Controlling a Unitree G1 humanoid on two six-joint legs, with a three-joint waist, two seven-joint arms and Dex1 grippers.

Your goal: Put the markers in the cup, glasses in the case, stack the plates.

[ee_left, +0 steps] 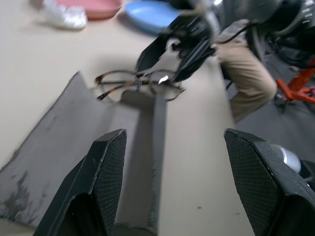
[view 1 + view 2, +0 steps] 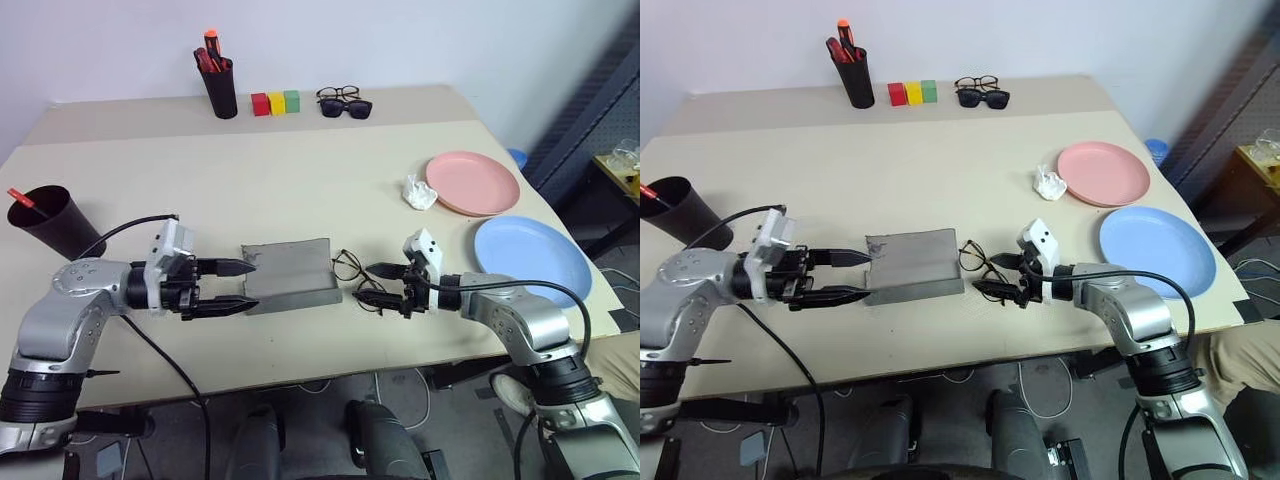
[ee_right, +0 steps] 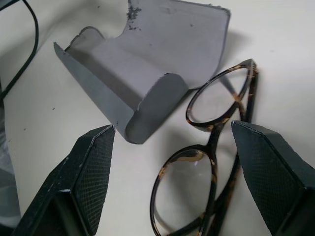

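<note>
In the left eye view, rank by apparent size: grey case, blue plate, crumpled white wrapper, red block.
1. blue plate
2. grey case, though it lies nearer the camera
3. crumpled white wrapper
4. red block, farthest away

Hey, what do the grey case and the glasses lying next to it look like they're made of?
The grey case looks like felt or a similar stiff fabric: matte, with cut edges and a scuffed corner. The glasses seem to have thin plastic or acetate frames, glossy with brown tortoiseshell mottling, and clear lenses; metal under the coating can't be ruled out.
</note>
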